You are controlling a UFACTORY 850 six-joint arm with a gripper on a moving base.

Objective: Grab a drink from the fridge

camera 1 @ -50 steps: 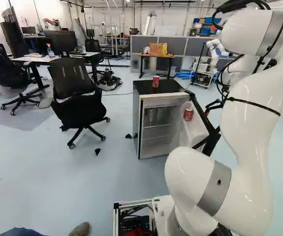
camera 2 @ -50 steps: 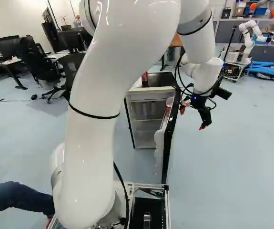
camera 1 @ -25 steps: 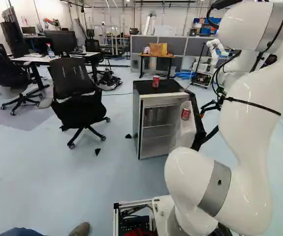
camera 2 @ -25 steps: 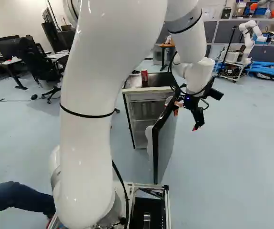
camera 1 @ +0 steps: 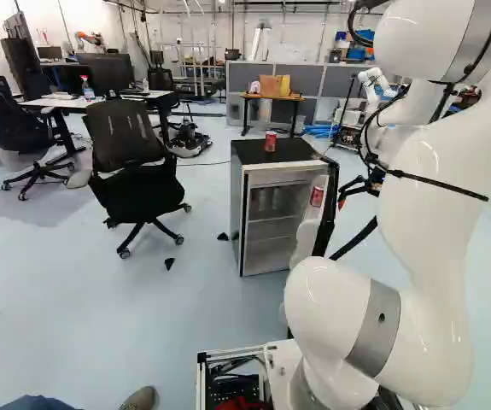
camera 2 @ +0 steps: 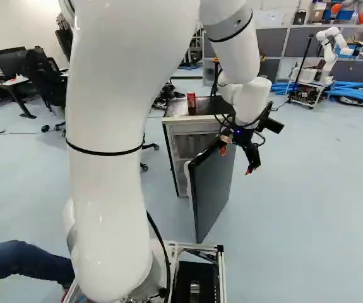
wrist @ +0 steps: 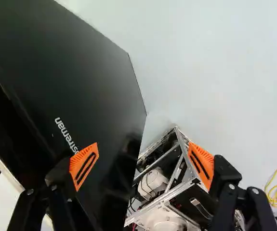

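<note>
Evidently the fridge door (camera 2: 213,183) had swung left, nearer shut, the gripper (wrist: 143,144) spread open to its right; one red can (camera 1: 270,141) stood atop the fridge (camera 1: 293,152), another can (camera 1: 317,196) in the door: likely closing up.

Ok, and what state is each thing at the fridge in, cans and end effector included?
Fridge door: partly open, swung out from the cabinet.
Fridge cabinet: upright, front partly exposed.
Can on top: standing upright.
Can in the door: stowed on the door's inner side; opened or sealed, cannot tell.
End effector: open, holding nothing, one finger over the door's outer face; contact unclear.
</note>
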